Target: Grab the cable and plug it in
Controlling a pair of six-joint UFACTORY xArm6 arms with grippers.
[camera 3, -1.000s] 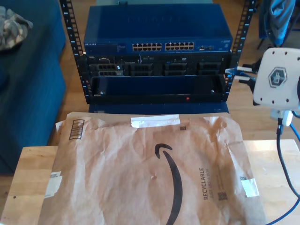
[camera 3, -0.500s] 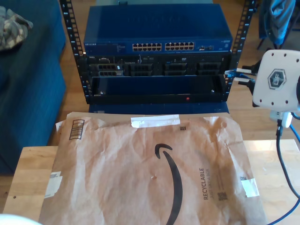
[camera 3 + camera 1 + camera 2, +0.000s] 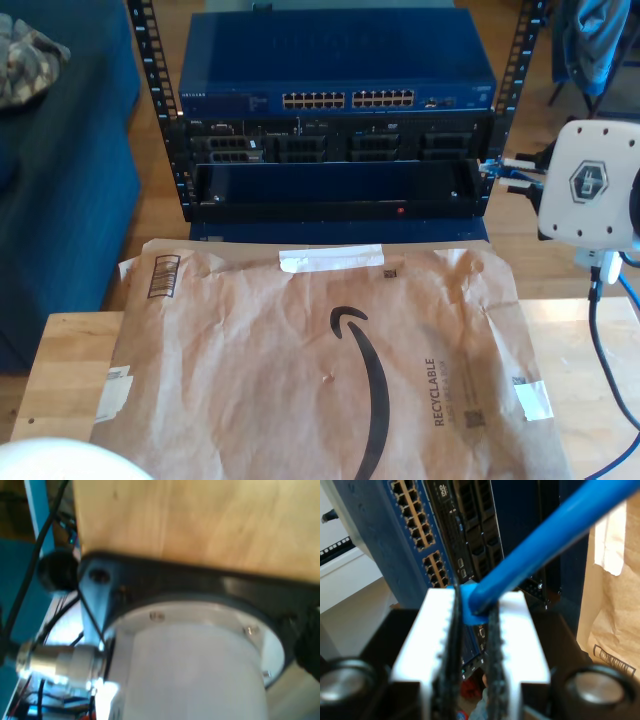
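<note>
In the second wrist view, my second gripper [image 3: 472,630] was clenched on the cable [image 3: 540,545] just behind its plug, nose aimed at the switch [image 3: 415,535] ports, presumably for insertion. In the exterior view it hung by the rack [image 3: 335,150] at the exterior view's right, beyond the paper-covered wooden table [image 3: 60,370]; I could not tell my first gripper's state.

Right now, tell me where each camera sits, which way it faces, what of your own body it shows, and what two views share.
Exterior view: off the arms, above the brown paper mailer, facing the blue network switch in the rack; an arm's white housing at its right.
First wrist view: close against a white arm base beside the wooden table top.
Second wrist view: along my second gripper, shut on the blue cable, facing the switch ports.
Shared: exterior and second wrist views both show switch, mailer and cable.
</note>
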